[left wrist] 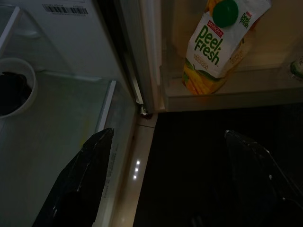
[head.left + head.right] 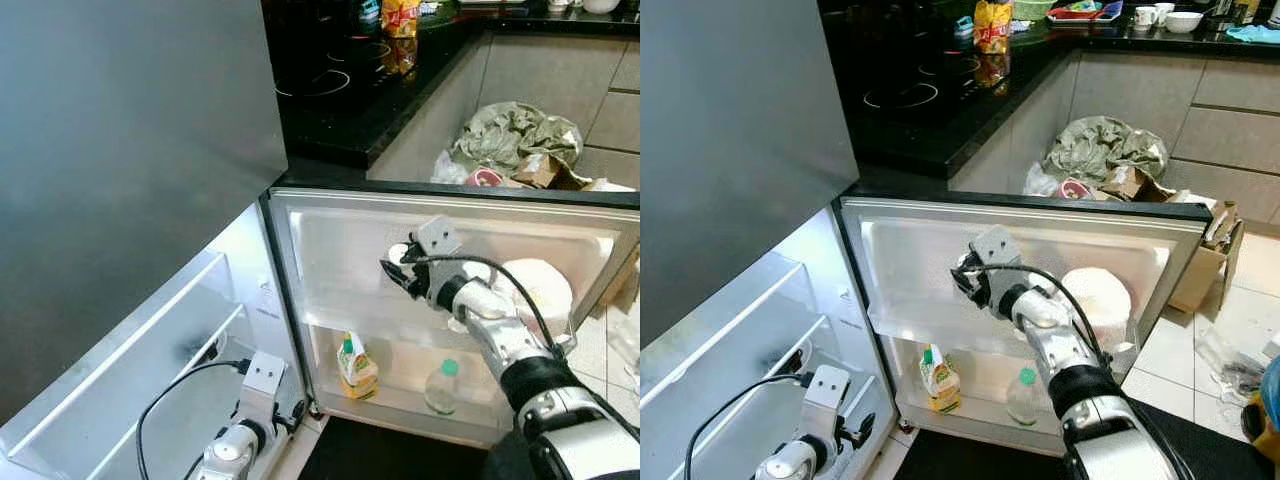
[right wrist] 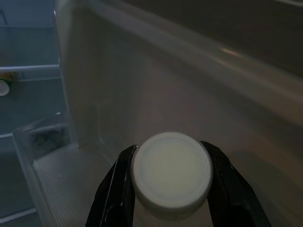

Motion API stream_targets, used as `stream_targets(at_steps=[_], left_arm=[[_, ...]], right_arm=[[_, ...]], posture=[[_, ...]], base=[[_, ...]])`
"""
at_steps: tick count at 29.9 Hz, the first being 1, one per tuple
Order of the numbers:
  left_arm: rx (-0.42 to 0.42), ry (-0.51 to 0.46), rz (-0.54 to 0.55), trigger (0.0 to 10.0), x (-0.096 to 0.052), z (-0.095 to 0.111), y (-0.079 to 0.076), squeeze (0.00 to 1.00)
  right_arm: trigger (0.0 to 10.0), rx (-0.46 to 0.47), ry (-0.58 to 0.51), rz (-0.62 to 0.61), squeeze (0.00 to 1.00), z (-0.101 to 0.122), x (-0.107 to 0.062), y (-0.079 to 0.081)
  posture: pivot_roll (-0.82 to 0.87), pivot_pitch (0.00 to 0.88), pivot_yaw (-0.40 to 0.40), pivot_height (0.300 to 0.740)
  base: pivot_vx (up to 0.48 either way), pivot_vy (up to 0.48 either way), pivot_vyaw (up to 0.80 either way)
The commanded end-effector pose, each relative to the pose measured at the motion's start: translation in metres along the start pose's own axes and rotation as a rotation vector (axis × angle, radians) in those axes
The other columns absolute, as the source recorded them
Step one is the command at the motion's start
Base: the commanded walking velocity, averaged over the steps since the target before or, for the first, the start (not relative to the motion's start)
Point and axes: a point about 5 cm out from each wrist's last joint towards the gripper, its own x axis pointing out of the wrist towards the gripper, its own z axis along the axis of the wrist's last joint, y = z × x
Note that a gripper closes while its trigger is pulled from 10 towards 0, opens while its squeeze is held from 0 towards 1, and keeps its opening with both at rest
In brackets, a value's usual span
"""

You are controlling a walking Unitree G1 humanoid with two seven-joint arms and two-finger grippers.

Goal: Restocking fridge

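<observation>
The fridge door [image 2: 330,240] stands open in front of me. My right gripper [image 2: 400,272] reaches to its upper door shelf, shut on a white-capped bottle [image 3: 171,170]; the black fingers [image 3: 116,189] press both sides of the cap. A large white round container [image 2: 535,290] sits on the same shelf to the right. On the lower door shelf stand a Peel Fresh juice carton [image 2: 357,368] and a clear bottle with a green cap [image 2: 442,388]. My left gripper [image 1: 169,136] hangs open low by the fridge's bottom corner, holding nothing.
Glass shelves and a drawer of the fridge interior [image 2: 150,350] lie to the left. Behind the door runs a black counter with a hob [image 2: 330,80] and a snack bag [image 2: 400,18]. A pile of rubbish bags [image 2: 515,140] and a cardboard box [image 2: 1215,260] sit on the floor beyond.
</observation>
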Motion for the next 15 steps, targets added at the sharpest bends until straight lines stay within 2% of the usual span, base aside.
stream_targets(at_steps=[1, 6, 7, 8, 9, 10, 11, 12, 15], left_arm=[[0.004, 0.014, 0.012, 10.0, -0.0028, -0.0027, 0.0067, 0.00], [0.004, 0.012, 0.009, 10.0, -0.0020, -0.0015, 0.0061, 0.00], [0.004, 0.012, 0.008, 10.0, -0.0019, -0.0013, 0.0059, 0.00], [0.004, 0.012, 0.007, 10.0, -0.0017, -0.0011, 0.0059, 0.00], [0.004, 0.012, 0.007, 10.0, -0.0017, -0.0011, 0.0059, 0.00], [0.004, 0.013, 0.007, 10.0, -0.0015, -0.0009, 0.0058, 0.00], [0.003, 0.013, 0.007, 10.0, -0.0014, -0.0008, 0.0058, 0.00], [0.004, 0.014, 0.007, 10.0, -0.0014, -0.0009, 0.0060, 0.00], [0.003, 0.016, 0.007, 10.0, -0.0017, -0.0013, 0.0066, 0.00]], right_arm=[[10.0, 0.020, -0.038, 0.015, 0.00, 0.0101, 0.0035, 0.0003], [10.0, 0.032, -0.043, 0.023, 0.00, 0.0125, 0.0036, -0.0005], [10.0, 0.042, -0.046, 0.027, 0.07, 0.0130, 0.0036, -0.0007], [10.0, 0.047, -0.048, 0.029, 0.49, 0.0135, 0.0035, -0.0010], [10.0, 0.047, -0.048, 0.029, 0.49, 0.0135, 0.0035, -0.0010], [10.0, 0.052, -0.049, 0.030, 0.92, 0.0140, 0.0034, -0.0017], [10.0, 0.055, -0.051, 0.031, 0.92, 0.0142, 0.0034, -0.0023], [10.0, 0.055, -0.054, 0.030, 1.00, 0.0149, 0.0031, -0.0032], [10.0, 0.056, -0.059, 0.028, 1.00, 0.0160, 0.0029, -0.0046]], posture=[[-0.09, 0.070, 0.072, 0.726], [-0.09, 0.070, 0.075, 0.726], [-0.09, 0.070, 0.075, 0.726], [-0.09, 0.070, 0.075, 0.726], [-0.09, 0.070, 0.075, 0.726], [-0.09, 0.070, 0.075, 0.726], [-0.09, 0.070, 0.075, 0.726], [-0.09, 0.070, 0.075, 0.726], [-0.10, 0.070, 0.077, 0.726]], base=[[0.000, 0.000, 0.00], [0.000, 0.000, 0.00], [0.000, 0.000, 0.00], [0.000, 0.000, 0.00], [0.000, 0.000, 0.00], [0.000, 0.000, 0.00], [0.000, 0.000, 0.00], [0.000, 0.000, 0.00], [0.000, 0.000, 0.00]])
